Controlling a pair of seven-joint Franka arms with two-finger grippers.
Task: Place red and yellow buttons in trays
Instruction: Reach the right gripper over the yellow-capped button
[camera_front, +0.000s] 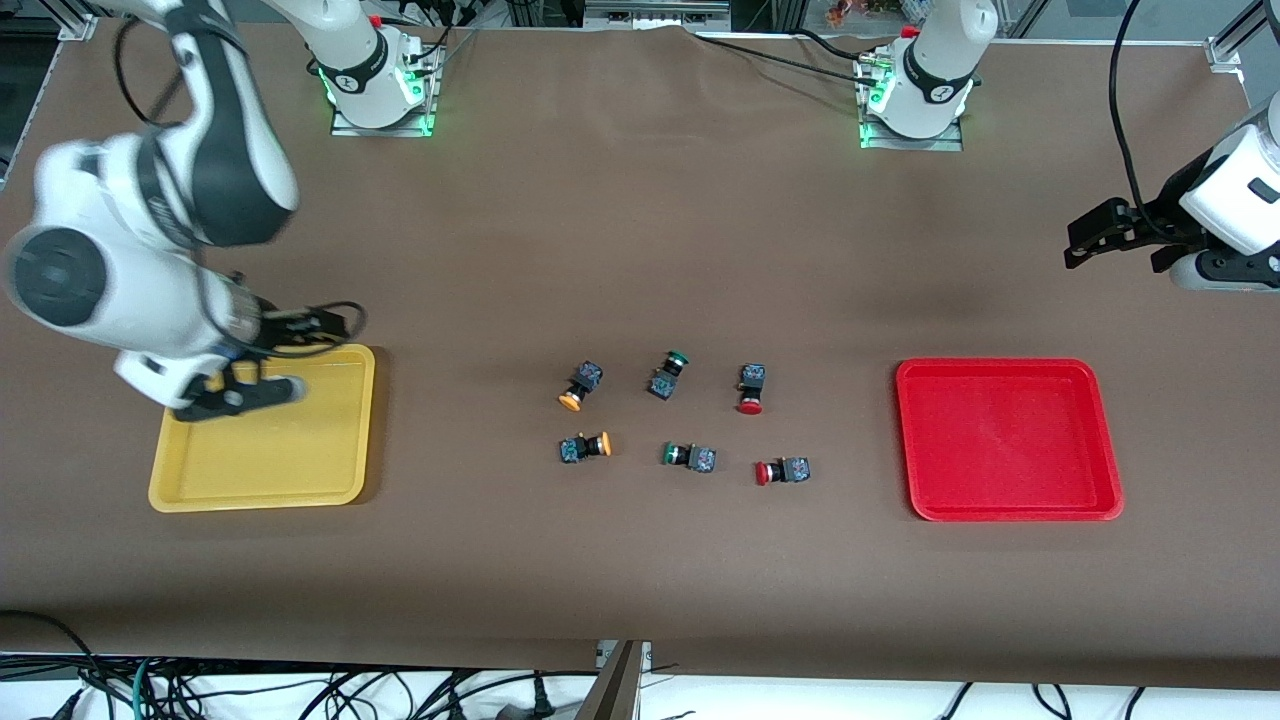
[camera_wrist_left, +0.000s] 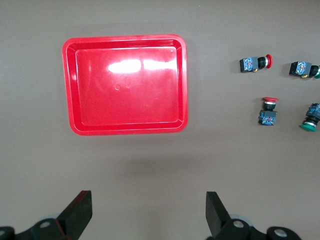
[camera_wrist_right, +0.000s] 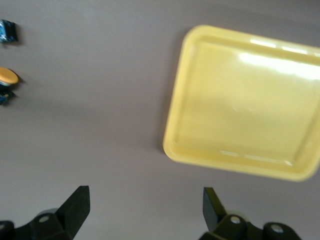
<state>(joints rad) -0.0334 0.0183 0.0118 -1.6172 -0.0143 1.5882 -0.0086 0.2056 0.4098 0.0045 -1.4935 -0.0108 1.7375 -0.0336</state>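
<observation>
Nothing picked yet: right gripper (camera_front: 240, 392) spread, empty, over yellow tray (camera_front: 330, 487); left gripper (camera_front: 1105, 240) spread, waiting near table's edge. Next: reaching mid-table for a yellow button (camera_front: 583, 449).

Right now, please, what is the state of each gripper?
Left gripper: open, holding nothing, up beside the red tray.
Right gripper: open, holding nothing, over the yellow tray.

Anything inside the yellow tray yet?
No buttons show on the yellow tray; its floor looks bare in the right wrist view. From the front, the open right gripper and its arm cover the corner toward the robots.
</observation>
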